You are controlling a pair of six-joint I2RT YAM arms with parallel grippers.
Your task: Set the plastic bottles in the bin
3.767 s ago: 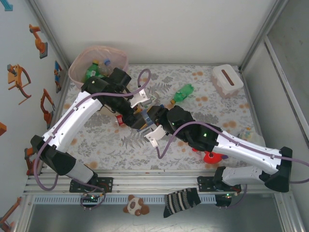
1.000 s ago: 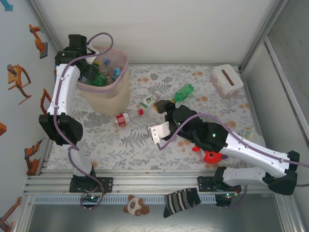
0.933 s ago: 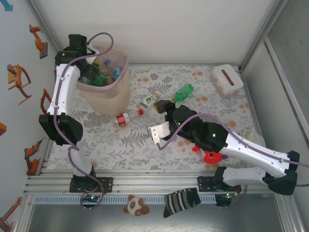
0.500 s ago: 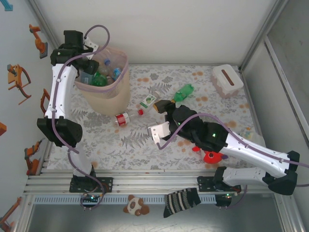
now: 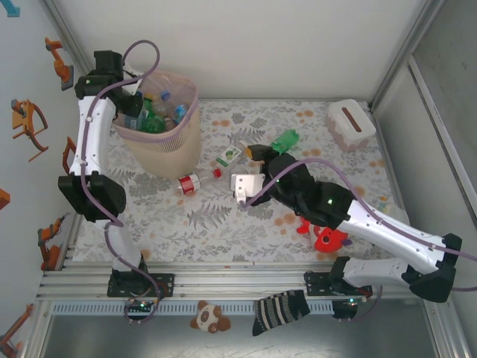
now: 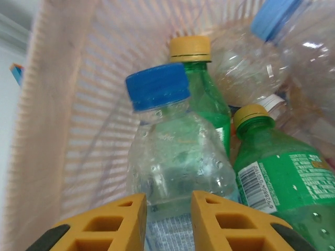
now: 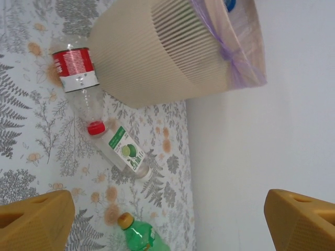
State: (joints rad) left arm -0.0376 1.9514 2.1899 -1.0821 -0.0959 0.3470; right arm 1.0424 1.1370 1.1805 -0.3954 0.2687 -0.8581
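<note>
My left gripper (image 6: 168,212) sits inside the bin (image 6: 68,130), jaws pinched almost together on nothing, just above a clear blue-capped bottle (image 6: 175,162); my right gripper (image 7: 167,225) gapes wide and empty; three bottles lie on the floral cloth (image 7: 31,130) near the ribbed beige bin: red-labelled bottle (image 7: 77,78), lime-labelled bottle (image 7: 124,153), green bottle (image 7: 138,234).

From above we saw the left arm (image 5: 86,142) bent over the far-left rim of the bin (image 5: 170,149), with the left gripper (image 5: 133,112) down among the plastic bottles (image 5: 160,112) inside. On the floral mat (image 5: 223,224) lay a red-labelled bottle (image 5: 191,182) just beside the bin, a green-white labelled bottle (image 5: 229,155) and a green bottle (image 5: 285,139). The right gripper (image 5: 255,155) hovered between those last two.
</note>
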